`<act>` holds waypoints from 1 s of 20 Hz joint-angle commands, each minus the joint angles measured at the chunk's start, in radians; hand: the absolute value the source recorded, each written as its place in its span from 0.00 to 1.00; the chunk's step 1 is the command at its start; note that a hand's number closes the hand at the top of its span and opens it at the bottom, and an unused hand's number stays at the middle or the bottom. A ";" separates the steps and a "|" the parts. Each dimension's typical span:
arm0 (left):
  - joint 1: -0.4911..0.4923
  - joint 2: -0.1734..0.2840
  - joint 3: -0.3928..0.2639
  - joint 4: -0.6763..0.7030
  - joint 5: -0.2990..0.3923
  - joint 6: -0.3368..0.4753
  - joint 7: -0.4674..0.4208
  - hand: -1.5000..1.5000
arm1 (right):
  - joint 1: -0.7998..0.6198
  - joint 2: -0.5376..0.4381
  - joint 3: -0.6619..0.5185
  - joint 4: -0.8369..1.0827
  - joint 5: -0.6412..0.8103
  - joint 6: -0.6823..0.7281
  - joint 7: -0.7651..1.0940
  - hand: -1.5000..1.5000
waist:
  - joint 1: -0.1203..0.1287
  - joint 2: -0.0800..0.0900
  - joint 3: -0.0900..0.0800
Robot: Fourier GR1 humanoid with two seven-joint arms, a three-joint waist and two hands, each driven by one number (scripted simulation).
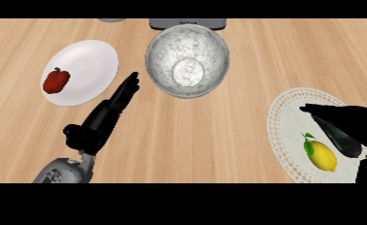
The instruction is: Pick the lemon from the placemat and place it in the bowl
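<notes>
The lemon (322,156) lies on the white placemat (287,117) at the worktop's (215,132) right side. The right hand (342,126) hovers just above it, fingers straight, holding nothing. The left hand (108,110) rests with fingers straight between the plate (90,61) and the bowl (188,66).

Both robot hands (108,112) (341,124) open, fingers straight

My left hand (97,122) is glossy black, with slim, segmented fingers (126,87) and a stubby thumb. Behind it my forearm (63,170) is a rounded grey shell with dark markings. My right hand (341,124) is black too, smooth and broad.
</notes>
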 commanded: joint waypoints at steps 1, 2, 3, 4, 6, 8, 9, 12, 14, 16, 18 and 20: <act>0.029 -0.019 0.028 -0.025 -0.025 -0.028 0.021 0.50 | 0.011 0.047 -0.031 0.017 0.059 0.064 0.007 0.00 | -0.004 0.000 0.002; -0.038 -0.039 0.053 0.020 -0.030 -0.033 0.032 0.50 | 0.028 0.077 -0.040 -0.063 0.023 0.065 0.088 0.00 | -0.008 0.000 0.001; -0.043 -0.073 0.025 0.080 -0.045 -0.020 -0.005 0.50 | 0.061 0.117 0.051 -0.087 0.094 0.014 0.106 0.00 | -0.011 0.000 0.001; 0.055 0.026 0.062 -0.099 -0.011 -0.073 0.055 0.50 | 0.056 0.101 -0.005 -0.044 0.104 0.032 0.040 0.00 | -0.002 -0.001 0.002; 0.027 -0.042 0.067 -0.039 -0.046 -0.058 0.041 0.50 | 0.080 0.085 -0.035 -0.025 0.179 0.040 -0.078 0.00 | -0.006 0.000 0.002; 0.025 -0.075 0.039 -0.085 -0.085 -0.017 0.081 0.50 | 0.119 0.123 -0.020 -0.097 0.218 -0.002 -0.033 0.00 | -0.007 -0.001 0.002; 0.031 -0.050 0.078 -0.061 -0.058 -0.059 0.071 0.50 | 0.124 0.134 0.006 -0.078 0.281 -0.021 -0.059 0.00 | -0.006 0.000 0.002; 0.017 -0.054 0.106 -0.039 -0.047 -0.090 0.056 0.50 | 0.179 0.134 0.018 -0.025 0.399 -0.121 -0.186 0.00 | -0.006 0.000 0.002; 0.048 -0.046 0.108 -0.072 -0.049 -0.107 0.075 0.50 | 0.143 0.141 -0.017 -0.023 0.405 -0.123 -0.201 0.00 | -0.003 0.000 0.002; 0.035 -0.111 0.080 -0.005 -0.108 -0.083 0.023 0.50 | 0.188 0.132 -0.068 -0.103 0.386 -0.090 -0.196 0.00 | -0.009 -0.001 0.002; -0.011 -0.112 0.113 0.022 -0.089 -0.107 0.044 0.50 | 0.207 0.136 -0.030 -0.039 0.500 -0.176 -0.274 0.00 | -0.009 0.000 0.002; 0.027 -0.080 0.134 -0.027 -0.078 -0.136 0.057 0.50 | 0.191 0.141 -0.046 -0.038 0.532 -0.178 -0.259 0.00 | -0.005 0.000 0.002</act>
